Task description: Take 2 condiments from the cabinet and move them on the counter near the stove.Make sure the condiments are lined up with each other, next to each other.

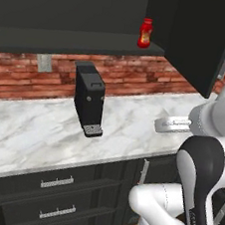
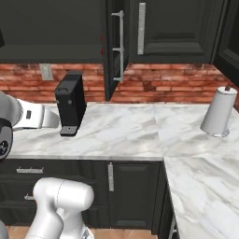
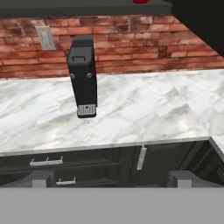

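The gripper [image 3: 111,178] stands fully open and holds nothing; its two blunt grey fingertips [image 3: 40,178] rise far apart in the hand view, over the dark drawer fronts [image 3: 65,168] with their ridged metal handles. Beyond them lies the counter [image 3: 144,109], a glossy white marble slab with grey veins, and on it a tall, box-shaped black coffee machine [image 3: 83,76] against the rough red brick wall [image 3: 131,39].

The left base view shows the red bottle [image 1: 145,33] (rounded, red-capped) standing upright on the flat dark shelf of the open cabinet [image 1: 74,39], near its right end, above and right of the coffee machine. The right base view adds a white paper towel roll [image 2: 219,111] upright on the counter's far right.

The white arm [image 1: 203,161] bends at a dark elbow, forearm level above the counter's front edge.
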